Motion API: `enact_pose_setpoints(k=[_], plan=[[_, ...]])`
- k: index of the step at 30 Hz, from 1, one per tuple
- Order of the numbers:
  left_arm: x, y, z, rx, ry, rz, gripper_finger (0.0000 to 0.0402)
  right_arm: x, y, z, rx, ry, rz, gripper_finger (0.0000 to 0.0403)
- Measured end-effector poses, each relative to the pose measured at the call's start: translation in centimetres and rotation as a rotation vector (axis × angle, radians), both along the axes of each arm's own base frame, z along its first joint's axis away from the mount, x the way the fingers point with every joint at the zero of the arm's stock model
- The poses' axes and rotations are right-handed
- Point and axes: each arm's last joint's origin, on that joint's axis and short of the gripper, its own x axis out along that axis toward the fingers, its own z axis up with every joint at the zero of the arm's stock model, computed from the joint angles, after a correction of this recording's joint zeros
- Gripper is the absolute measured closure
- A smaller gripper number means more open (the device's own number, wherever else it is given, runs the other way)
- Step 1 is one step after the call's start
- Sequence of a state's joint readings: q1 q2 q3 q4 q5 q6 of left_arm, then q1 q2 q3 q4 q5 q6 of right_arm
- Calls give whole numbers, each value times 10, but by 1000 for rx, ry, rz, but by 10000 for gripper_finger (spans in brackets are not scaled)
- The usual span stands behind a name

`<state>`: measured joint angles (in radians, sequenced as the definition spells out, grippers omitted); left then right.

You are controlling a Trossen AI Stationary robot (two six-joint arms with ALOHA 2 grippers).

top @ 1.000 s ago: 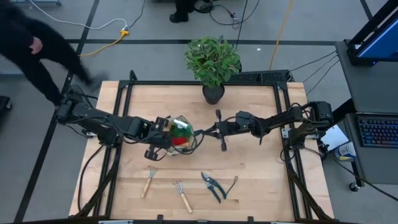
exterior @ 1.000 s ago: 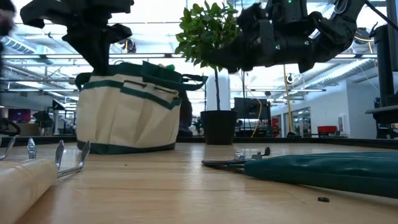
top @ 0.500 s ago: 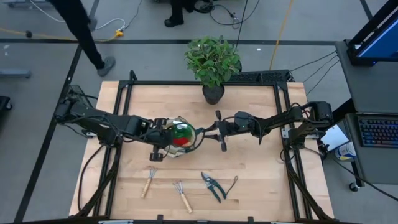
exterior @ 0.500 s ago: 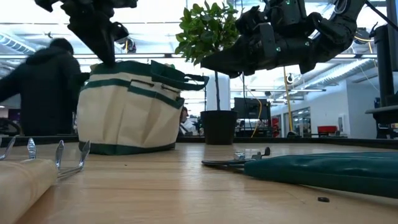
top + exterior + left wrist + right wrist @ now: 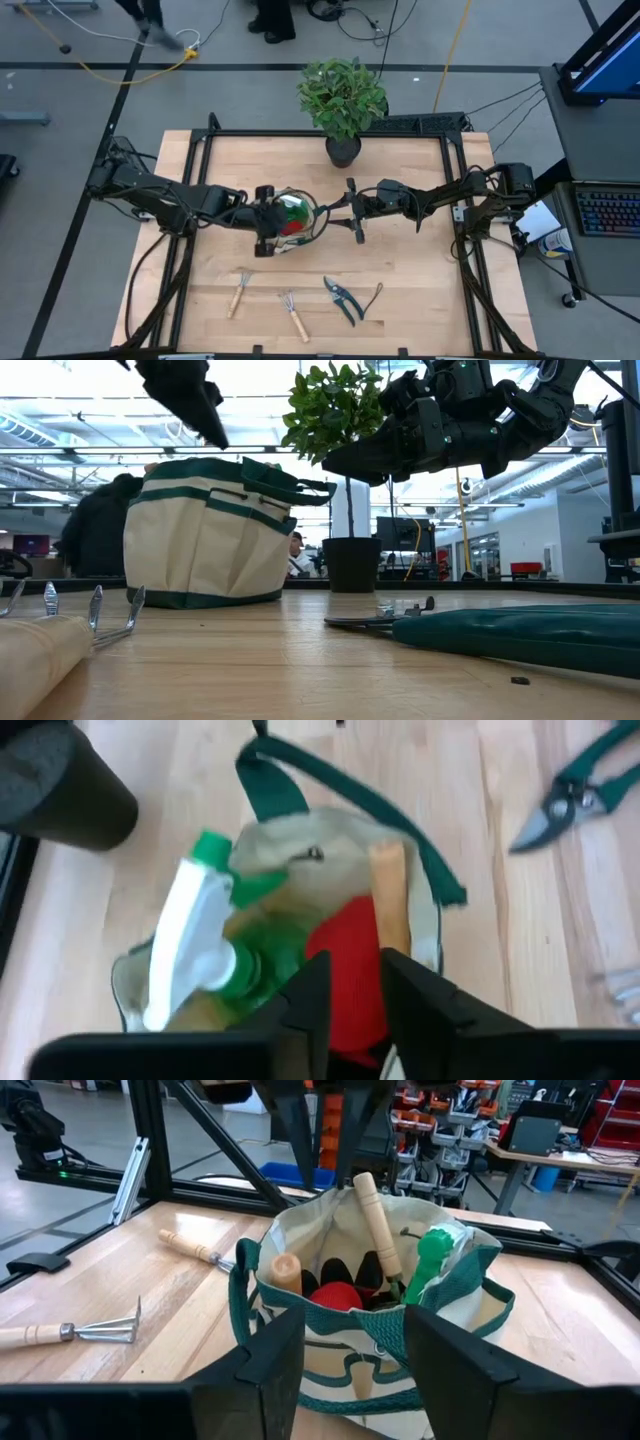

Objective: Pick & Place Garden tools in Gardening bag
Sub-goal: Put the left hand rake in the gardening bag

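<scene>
Nearest the front edge of the table (image 5: 400, 300), well short of the gardening bag (image 5: 287, 218), three garden tools are lying in a row: a wooden-handled fork (image 5: 239, 291), a small wooden-handled rake (image 5: 293, 314) and dark-handled pruners (image 5: 343, 299) with blades pointing toward the bag. The bag itself is sitting upright near the middle of the table, a soft beige canvas tote (image 5: 205, 535) with dark green trim bands and green strap handles drooping over its rim. Inside it, a green spray bottle (image 5: 432, 1260) with a white trigger head, something red (image 5: 335, 1295) and two wooden handles (image 5: 376, 1223) are poking up. The left tool (image 5: 262, 215) is hovering over the bag's left rim, its fingers (image 5: 308, 1000) standing slightly apart and holding nothing. The right tool (image 5: 340, 208) is hanging just beside the bag's right side, its fingers (image 5: 275, 1350) partly open and empty, framing the bag. Beyond the bag, at the table's far edge, a potted leafy plant (image 5: 342, 100) is standing in a black pot. Farther back in the low view, a person (image 5: 98, 535) in dark clothing is showing behind the bag.
</scene>
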<state>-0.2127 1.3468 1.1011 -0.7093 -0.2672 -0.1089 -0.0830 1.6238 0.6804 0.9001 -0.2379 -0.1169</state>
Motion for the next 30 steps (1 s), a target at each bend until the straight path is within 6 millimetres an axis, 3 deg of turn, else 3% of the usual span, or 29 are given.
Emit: enact_pose_setpoints(k=[7,15,24,30], plan=[[2,-3,2,-59,-35,23,256,0,0,0,0,0,0,236],[-2,-21,1,-365,-33,202,247,0,0,0,0,0,0,236],[-15,-58,1,-590,15,313,247,0,0,0,0,0,0,240],[-36,-100,-4,-719,107,395,247,0,8,0,0,0,26,242]])
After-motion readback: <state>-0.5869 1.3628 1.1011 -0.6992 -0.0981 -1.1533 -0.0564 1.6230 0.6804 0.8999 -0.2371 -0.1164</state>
